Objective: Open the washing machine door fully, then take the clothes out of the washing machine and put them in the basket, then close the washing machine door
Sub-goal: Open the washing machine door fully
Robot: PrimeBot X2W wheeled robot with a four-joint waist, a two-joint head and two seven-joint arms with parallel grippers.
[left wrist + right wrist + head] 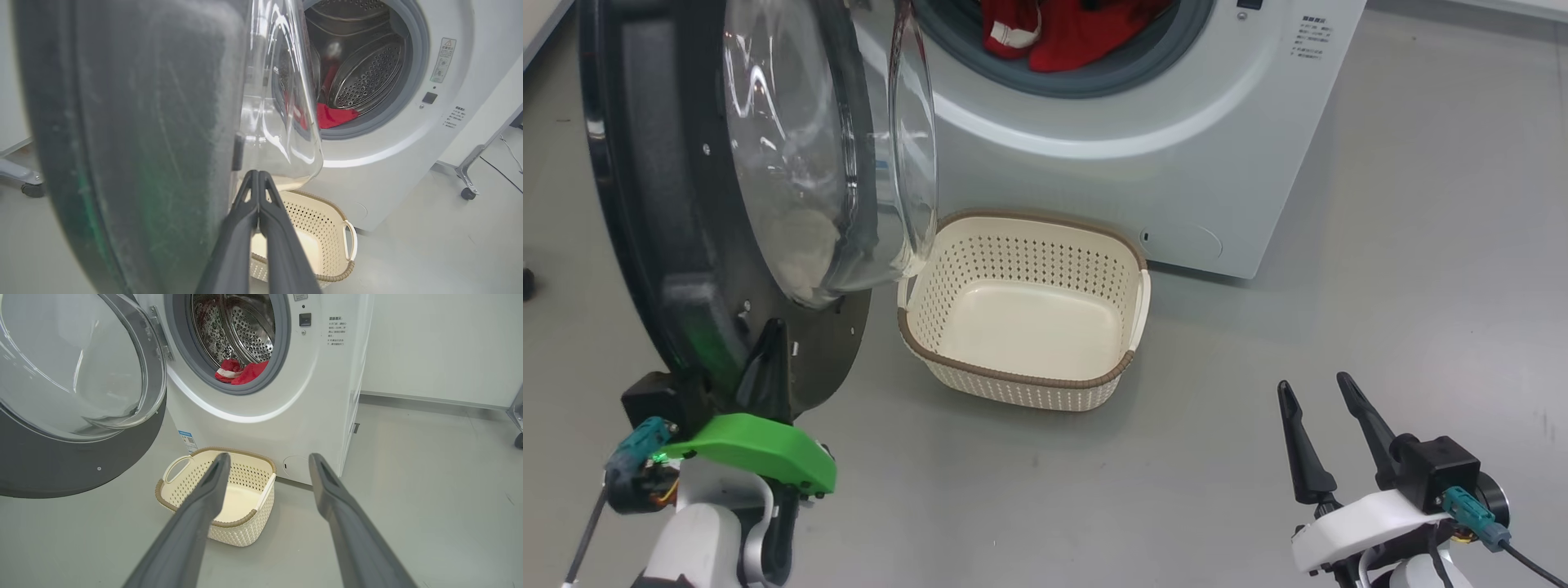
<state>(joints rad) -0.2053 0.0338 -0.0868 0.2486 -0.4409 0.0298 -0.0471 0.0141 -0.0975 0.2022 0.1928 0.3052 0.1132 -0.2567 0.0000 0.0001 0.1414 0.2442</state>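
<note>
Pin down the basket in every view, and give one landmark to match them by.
Head view: basket at centre, right of the open door.
Left wrist view: basket at bottom centre, partly behind the shut left hand.
Right wrist view: basket lower left of centre.
Shared landmark: red clothes inside the washing machine.

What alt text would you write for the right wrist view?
A white washing machine stands with its round door open at left and red clothes lying in the drum. An empty cream basket sits on the floor before it, beyond the open right gripper.
</note>
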